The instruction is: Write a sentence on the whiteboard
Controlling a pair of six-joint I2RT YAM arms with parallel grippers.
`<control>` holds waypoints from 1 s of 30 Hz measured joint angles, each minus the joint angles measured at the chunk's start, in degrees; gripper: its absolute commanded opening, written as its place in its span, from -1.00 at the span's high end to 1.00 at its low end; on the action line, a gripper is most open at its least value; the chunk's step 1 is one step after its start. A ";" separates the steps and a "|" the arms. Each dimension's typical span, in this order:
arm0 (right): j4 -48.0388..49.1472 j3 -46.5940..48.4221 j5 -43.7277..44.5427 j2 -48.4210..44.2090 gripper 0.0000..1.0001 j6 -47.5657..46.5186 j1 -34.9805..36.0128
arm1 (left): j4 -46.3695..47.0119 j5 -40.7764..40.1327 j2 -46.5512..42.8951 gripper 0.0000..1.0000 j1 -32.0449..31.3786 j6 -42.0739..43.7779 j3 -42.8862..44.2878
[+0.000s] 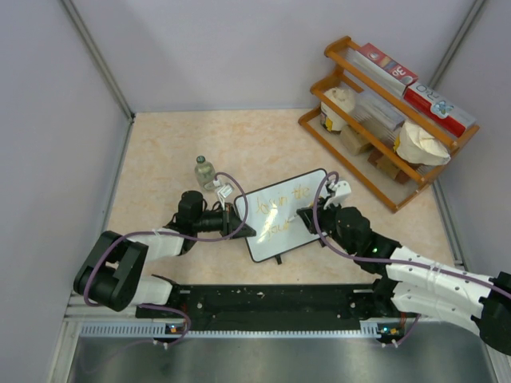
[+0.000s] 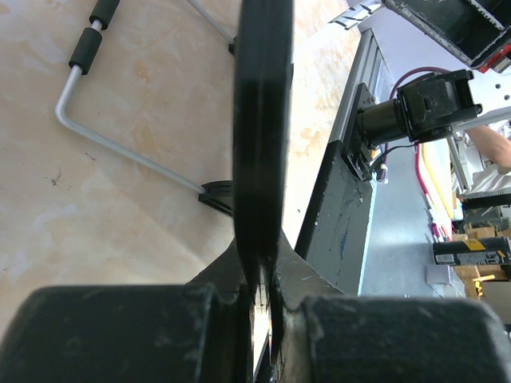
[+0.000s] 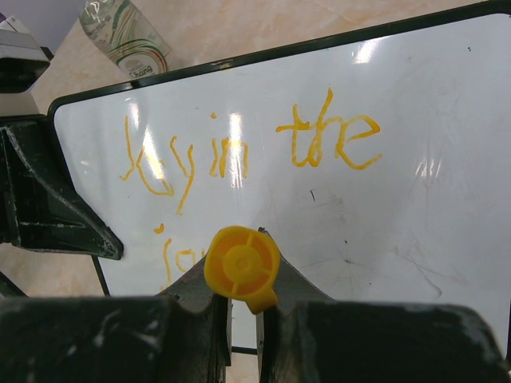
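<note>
My left gripper (image 1: 239, 225) pinches the whiteboard (image 1: 263, 239) at its left edge, mid-table, to steady it — my right gripper (image 3: 243, 307) clamps the marker (image 3: 242, 267), tip probably at the second line of the sentence (image 3: 239, 152).

On beige table (image 1: 160, 152), small black-framed whiteboard (image 1: 283, 215), left edge in left gripper (image 1: 238, 226); before it, right gripper (image 1: 304, 214) with yellow-capped marker (image 3: 242, 267). Just behind-left, clear plastic bottle (image 1: 205, 171); far right, wooden rack (image 1: 347, 164).

Pinches a yellow marker (image 3: 242, 267) between clamped fingers (image 3: 104, 339), just before the whiteboard (image 3: 431, 159). Bears an orange sentence (image 3: 231, 158) across the top, a few letters beneath.
</note>
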 measured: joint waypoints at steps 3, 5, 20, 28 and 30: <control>-0.04 0.00 0.31 -0.04 1.00 0.28 0.02 | 0.00 0.00 0.00 1.00 0.00 0.00 0.00; -0.09 0.00 0.37 -0.04 1.00 0.35 0.02 | -0.02 0.00 0.00 1.00 0.00 0.00 0.00; -2.51 -0.76 1.16 -2.23 1.00 0.79 0.02 | 0.00 0.00 0.00 1.00 0.00 0.00 0.00; -3.10 -0.68 1.18 -4.94 1.00 0.76 0.00 | 0.00 0.02 0.00 1.00 0.00 0.00 0.00; -3.06 -0.50 1.40 -5.33 1.00 0.74 0.00 | 0.00 0.00 0.00 1.00 0.00 0.00 0.00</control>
